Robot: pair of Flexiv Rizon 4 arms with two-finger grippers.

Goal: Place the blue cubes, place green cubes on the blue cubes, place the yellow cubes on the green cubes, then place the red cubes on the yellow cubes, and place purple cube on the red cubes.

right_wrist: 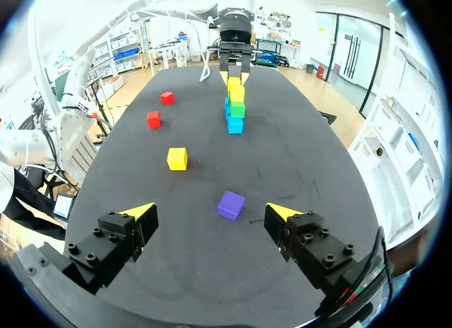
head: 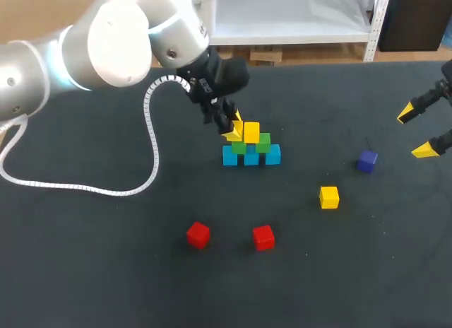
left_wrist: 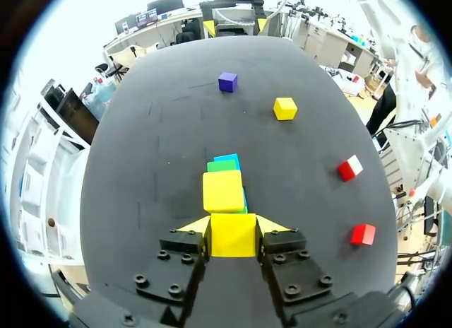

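Pinching yellow cube (left_wrist: 232,237) on opposite flat faces, left gripper (left_wrist: 233,226) at stack (head: 251,155); cube light, rigid, slick. Right gripper (head: 415,133) spread.

The table (head: 85,271) looks matt and felt-like, the nearer red cube (head: 263,237) smooth (left arm (head: 113,38) glossy).

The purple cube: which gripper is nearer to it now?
Right. The right gripper hangs open, the purple cube just ahead of it. The left gripper is far off at the stack, shut on a yellow cube.

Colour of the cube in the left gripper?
Yellow: the small yellow cube in the left gripper; clearest in left wrist view.
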